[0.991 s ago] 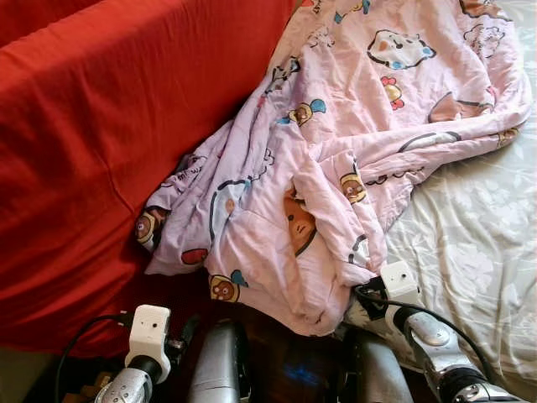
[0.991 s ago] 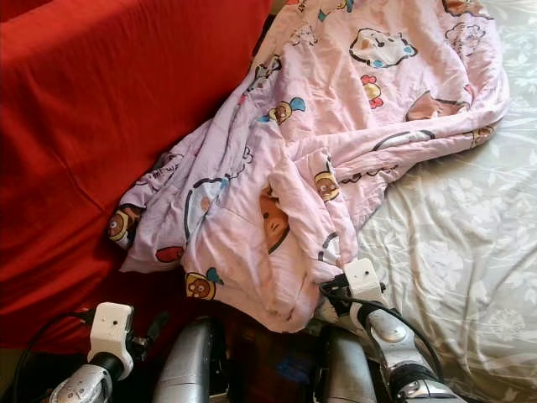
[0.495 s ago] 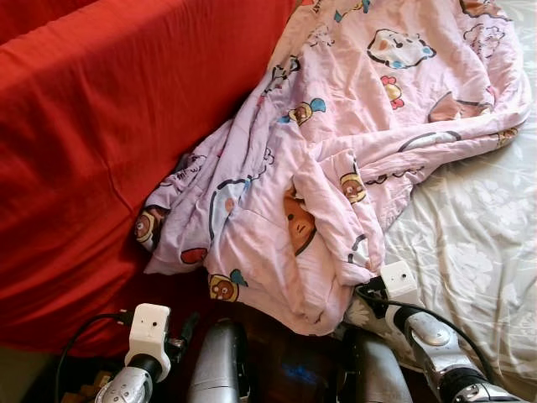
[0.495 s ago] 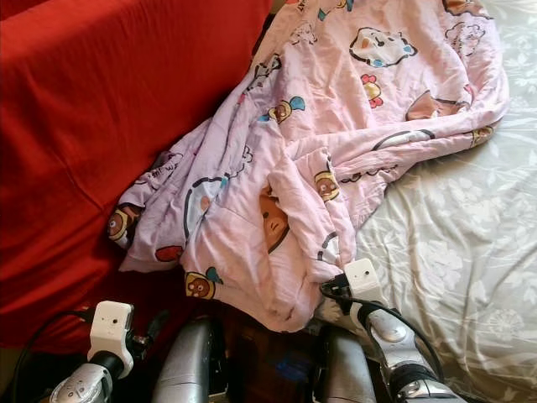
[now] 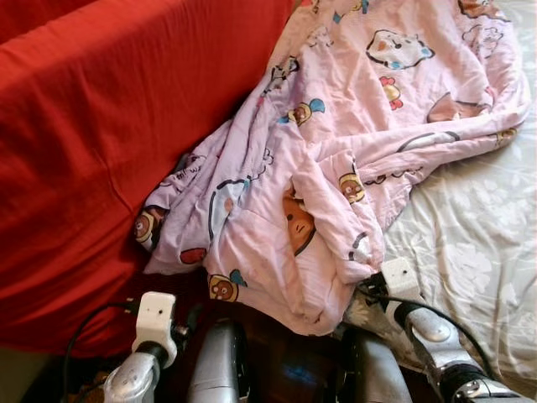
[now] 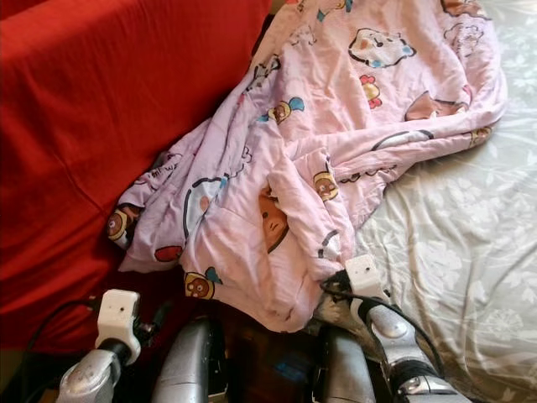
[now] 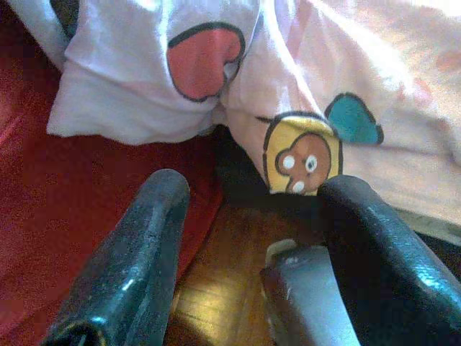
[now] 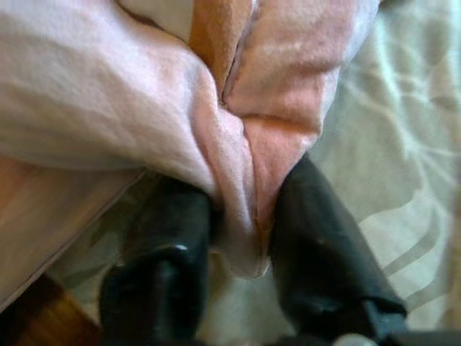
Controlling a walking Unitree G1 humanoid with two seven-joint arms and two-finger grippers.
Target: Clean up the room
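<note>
Here a pink cartoon-print quilt [image 5: 336, 168] lies in a crumpled heap, half on the bed [image 5: 478, 252] with its pale flowered sheet and half spilling against the red cover [image 5: 92, 143] beside it, its lowest folds hanging over the dark wooden floor [image 7: 209, 288]. The right hand [image 8: 241, 238] sits at the near edge of the bed and has a fold of the quilt's hem pinched between its two black fingers [image 8: 317, 245]. The left hand [image 7: 248, 216] hovers low just before the drooping corner with the bear print, its fingers spread wide and touching nothing.

The quilt looks soft, light and floppy, so it will likely sag and drag from any single hold, and thin cloth may slip out of a shallow pinch. A second hold on the hanging corner near the left hand, taken deep on a thick fold, would probably let it be lifted and spread evenly.
</note>
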